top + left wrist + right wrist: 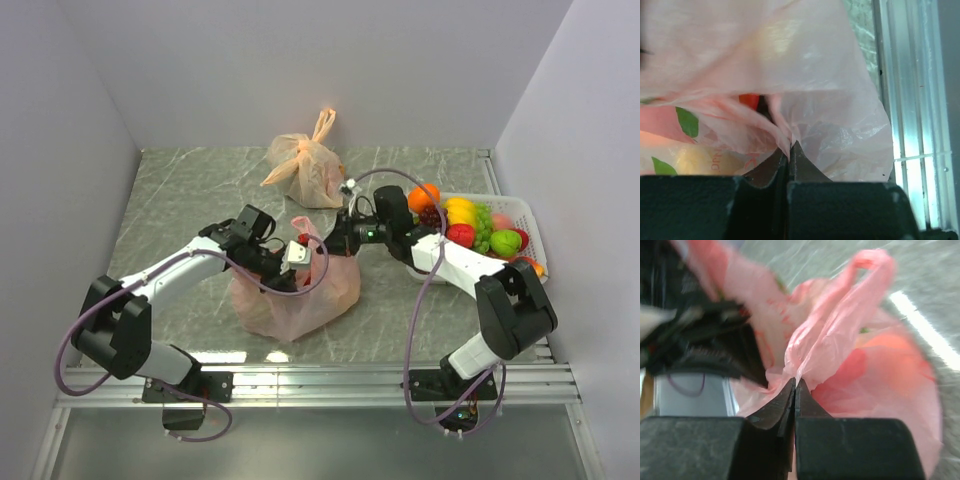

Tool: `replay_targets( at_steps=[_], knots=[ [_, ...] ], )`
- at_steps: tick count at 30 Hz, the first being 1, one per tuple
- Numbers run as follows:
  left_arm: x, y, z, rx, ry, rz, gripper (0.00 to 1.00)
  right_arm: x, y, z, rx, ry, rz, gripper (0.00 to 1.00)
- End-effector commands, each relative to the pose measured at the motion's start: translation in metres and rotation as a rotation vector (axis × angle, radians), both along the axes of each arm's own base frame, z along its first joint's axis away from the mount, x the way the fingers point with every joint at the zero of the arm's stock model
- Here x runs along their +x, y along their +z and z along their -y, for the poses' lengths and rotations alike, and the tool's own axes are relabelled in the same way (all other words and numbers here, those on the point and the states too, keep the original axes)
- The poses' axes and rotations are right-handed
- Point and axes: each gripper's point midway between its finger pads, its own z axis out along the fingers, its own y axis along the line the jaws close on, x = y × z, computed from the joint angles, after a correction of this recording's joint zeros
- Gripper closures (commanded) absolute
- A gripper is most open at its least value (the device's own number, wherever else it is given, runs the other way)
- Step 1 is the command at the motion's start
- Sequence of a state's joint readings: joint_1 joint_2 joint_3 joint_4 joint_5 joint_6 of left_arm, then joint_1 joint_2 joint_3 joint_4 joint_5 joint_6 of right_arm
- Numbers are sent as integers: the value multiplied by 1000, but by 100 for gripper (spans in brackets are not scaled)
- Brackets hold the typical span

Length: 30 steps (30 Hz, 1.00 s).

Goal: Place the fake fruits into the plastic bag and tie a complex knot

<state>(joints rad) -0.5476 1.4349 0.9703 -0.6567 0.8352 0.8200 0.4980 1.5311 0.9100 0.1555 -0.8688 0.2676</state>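
left gripper point(789, 150): jaws pressed together, with a thin fold of the bag point(300, 295) pinched between the tips.
right gripper point(795, 384): jaws closed tight on a gathered twist of the bag's film, just below a handle.
the two together: they sit close, tips turned toward each other, right over the bag's mouth. The left gripper's black body fills the left side of the right wrist view, blurred.
handle point(867, 270): a single pink loop rising beyond the right gripper's tips, soft and out of focus.
bag, position: pink-red and crinkly, it is slumped on the table point(170, 210) directly under and between both grippers.
bag, contents: just past the left gripper's tips a red patch shows through the film. Beside it are green and yellow shapes, and I cannot tell whether they are print or fruit. Past the right gripper's tips, red and orange masses show through the film.
fruits point(470, 225): a heap behind the right gripper, beside its forearm. It holds an orange, dark grapes, yellow pieces, a green apple and red pieces.
basket point(537, 235): white, holding that heap, on the outer side of the right arm.
pale bag point(305, 170): orange-beige, beyond both grippers and well apart from them, with its tied handles standing upright.
rail point(900, 100): a bright metal strip to the right of the left gripper in its wrist view.
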Motion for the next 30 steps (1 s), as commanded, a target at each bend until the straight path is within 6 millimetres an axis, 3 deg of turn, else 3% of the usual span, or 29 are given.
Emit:
replay_targets(
  at_steps=[1, 6, 10, 11, 12, 14, 15, 17, 20, 22, 30],
  knots=[
    [-5, 4, -6, 6, -19, 53, 94, 48, 45, 2, 65, -223, 29, 100],
    [-6, -1, -18, 47, -4, 114, 91, 76, 54, 17, 84, -414, -72, 100],
    [-3, -1, -20, 60, 24, 128, 92, 65, 57, 4, 105, -330, -95, 97],
    [-2, 0, -20, 59, 24, 126, 92, 52, 60, -2, 112, -244, -104, 87],
    [-2, 0, -19, 58, 27, 117, 93, 46, 58, -2, 104, -214, -96, 67],
    [-1, 4, -15, 38, 25, 110, 93, 37, 58, 8, 96, -189, -90, 45],
    [-1, 6, -14, 29, 24, 110, 93, 30, 51, 12, 77, -166, -67, 29],
    [0, 9, -11, 16, 22, 111, 93, 20, 49, 21, 55, -152, -64, 22],
    [3, 13, -8, 8, 21, 116, 92, 11, 45, 26, 33, -130, -62, 21],
    [4, 17, -6, -3, 10, 117, 91, 9, 37, 25, 26, -120, -95, 12],
    [5, 24, 1, -32, -19, 116, 90, 1, 10, -10, -3, -45, -178, 11]
  ],
)
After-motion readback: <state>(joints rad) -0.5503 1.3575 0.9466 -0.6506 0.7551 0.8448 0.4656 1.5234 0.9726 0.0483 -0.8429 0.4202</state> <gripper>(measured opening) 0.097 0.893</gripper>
